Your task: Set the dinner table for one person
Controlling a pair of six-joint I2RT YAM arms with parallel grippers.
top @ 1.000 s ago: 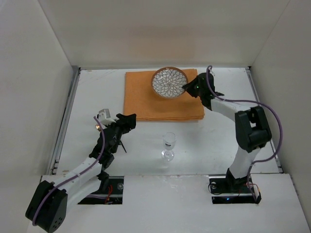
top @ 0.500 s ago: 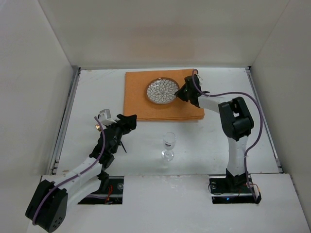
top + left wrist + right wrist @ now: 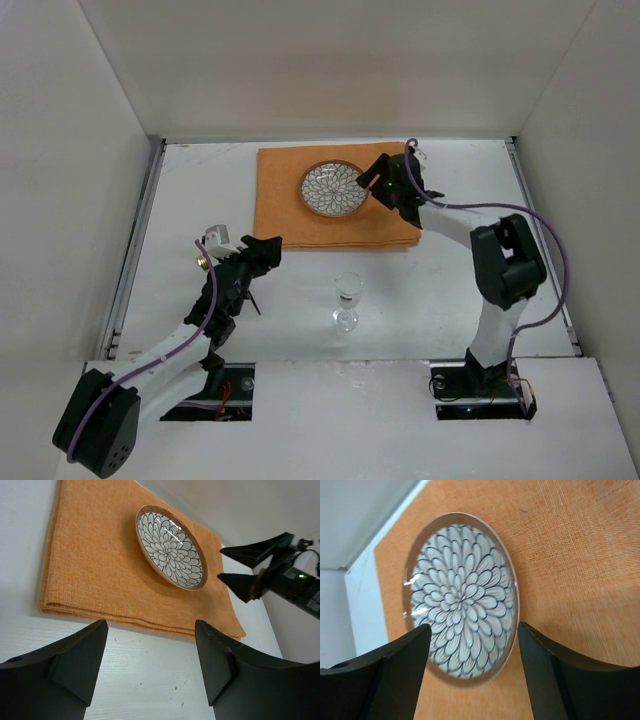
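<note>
A round plate [image 3: 334,188] with a black-and-white petal pattern lies flat on the orange placemat [image 3: 290,215] at the far side of the white dinner table [image 3: 440,290]. My right gripper [image 3: 373,186] stands open just right of the plate's rim, holding nothing. In the right wrist view the plate [image 3: 461,597] shows past the spread fingers of that gripper [image 3: 474,630], on the placemat [image 3: 565,565]. My left gripper [image 3: 268,248] is open and empty over bare table, near the placemat's front-left corner. The left wrist view shows the plate [image 3: 171,547] and placemat [image 3: 95,570] beyond that gripper [image 3: 150,626].
A clear wine glass [image 3: 347,300] stands upright on the table in front of the placemat, between the two arms. White walls close in the table on the left, right and far sides. The right gripper [image 3: 235,566] shows at the right of the left wrist view.
My right gripper brought the plate left and nearer, from the placemat's far edge onto its middle, then opened and let go. The left arm has not moved.
</note>
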